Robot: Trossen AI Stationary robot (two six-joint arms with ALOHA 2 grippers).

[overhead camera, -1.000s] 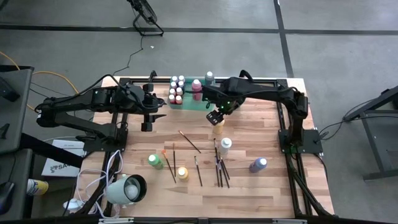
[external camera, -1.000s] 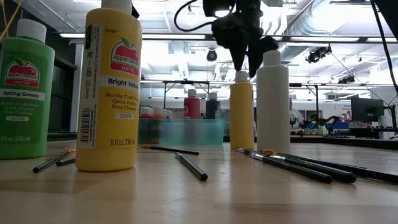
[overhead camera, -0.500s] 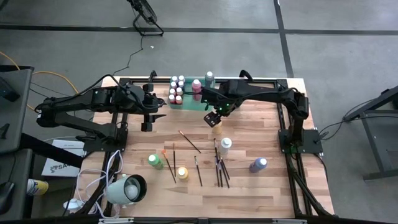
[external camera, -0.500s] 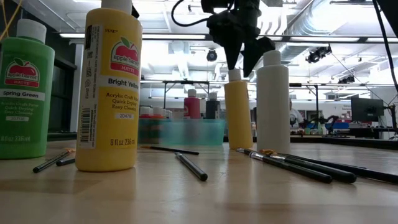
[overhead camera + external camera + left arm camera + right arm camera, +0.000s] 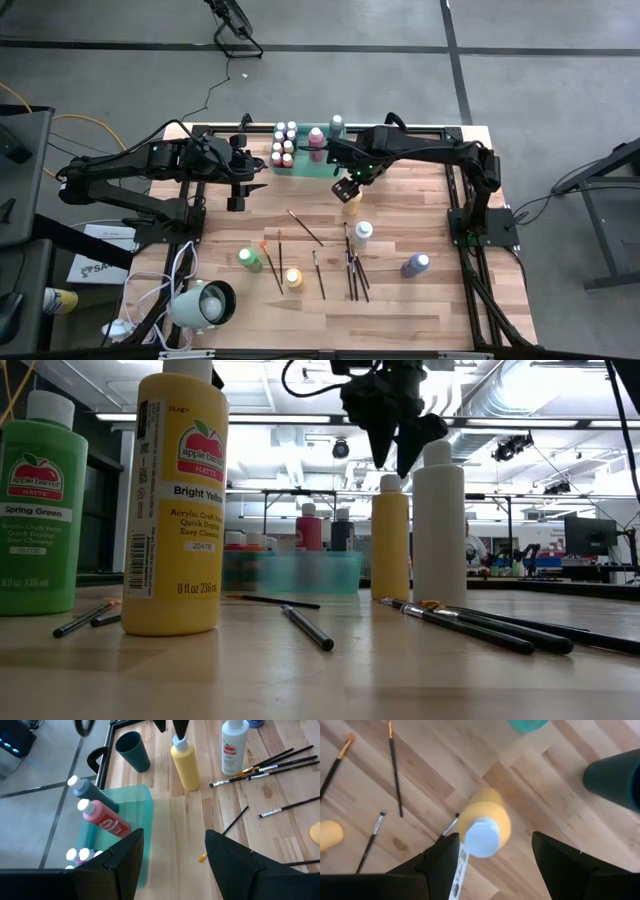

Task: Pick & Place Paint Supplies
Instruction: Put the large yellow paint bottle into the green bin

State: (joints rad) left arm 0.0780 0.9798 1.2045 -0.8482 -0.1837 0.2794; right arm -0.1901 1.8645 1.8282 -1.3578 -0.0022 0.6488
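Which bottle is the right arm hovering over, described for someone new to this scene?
Start at the green tray on the table's far edge. Just in front of its right end, the right gripper hangs with jaws open over a yellow bottle. It stands upright, white-capped, between the tray and a white bottle; the other yellow bottle stands near the front.

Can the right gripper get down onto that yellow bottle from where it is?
Probably yes: the right gripper hangs open directly above the yellow bottle, whose cap shows between its fingers in the wrist view, with nothing between them.
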